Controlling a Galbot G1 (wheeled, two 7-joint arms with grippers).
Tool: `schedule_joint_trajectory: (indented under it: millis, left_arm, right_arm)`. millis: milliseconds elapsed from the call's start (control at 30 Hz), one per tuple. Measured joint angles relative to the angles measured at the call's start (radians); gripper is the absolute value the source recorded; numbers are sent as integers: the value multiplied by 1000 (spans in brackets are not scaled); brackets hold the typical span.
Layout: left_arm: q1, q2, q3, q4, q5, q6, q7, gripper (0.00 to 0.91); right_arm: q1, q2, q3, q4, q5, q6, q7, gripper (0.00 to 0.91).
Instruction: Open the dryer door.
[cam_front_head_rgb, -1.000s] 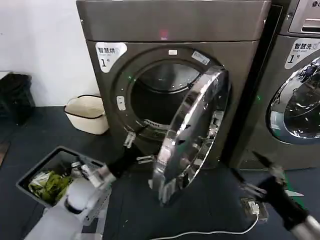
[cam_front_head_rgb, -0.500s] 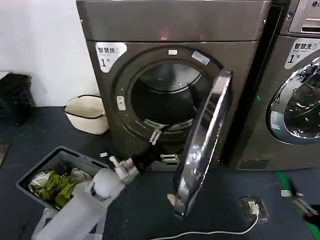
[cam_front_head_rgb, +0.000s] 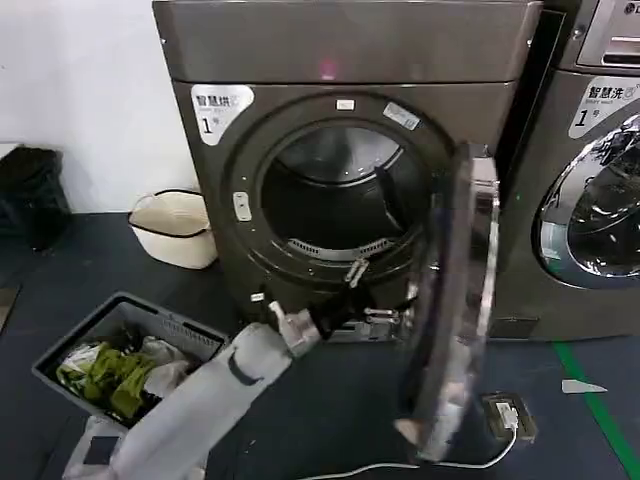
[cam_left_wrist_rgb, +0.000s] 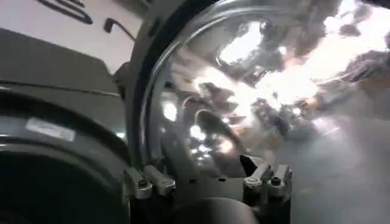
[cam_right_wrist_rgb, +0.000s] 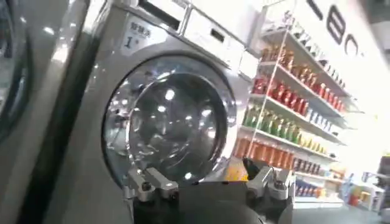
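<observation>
The dryer door (cam_front_head_rgb: 455, 300), chrome-ringed, stands swung far out from the dark bronze-grey dryer (cam_front_head_rgb: 340, 50) and shows almost edge-on at the right of the bare drum opening (cam_front_head_rgb: 330, 200). My left arm reaches up from the lower left. Its left gripper (cam_front_head_rgb: 368, 293) is open below the opening's lower rim, close beside the door's inner face and holding nothing. In the left wrist view the door's shiny face (cam_left_wrist_rgb: 262, 91) lies just beyond the open left gripper (cam_left_wrist_rgb: 207, 179). My right gripper (cam_right_wrist_rgb: 207, 179) is open and empty, facing the silver machine's round door (cam_right_wrist_rgb: 167, 119).
A grey laundry basket (cam_front_head_rgb: 130, 305) with clothes sits on the floor at the lower left, a cream bin (cam_front_head_rgb: 175, 225) behind it. The lighter silver machine (cam_front_head_rgb: 590, 200) stands to the right. A small box with a white cable (cam_front_head_rgb: 505, 415) lies on the floor under the door.
The door has swung farther open to the right, from angled to nearly edge-on. My left gripper followed it rightward. My right arm has left the head view.
</observation>
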Motion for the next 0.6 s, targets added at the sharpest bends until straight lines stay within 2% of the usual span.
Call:
schedule_joint_trajectory:
  millis: [367, 600]
  left_arm:
    - [-76, -126, 78, 127, 24, -3, -23, 907]
    - [-109, -213, 109, 189, 37, 0, -23, 907]
  right_arm:
    - [19, 0, 118, -39, 18, -1, 12, 907]
    - [40, 0, 182, -76, -3, -1, 40, 907]
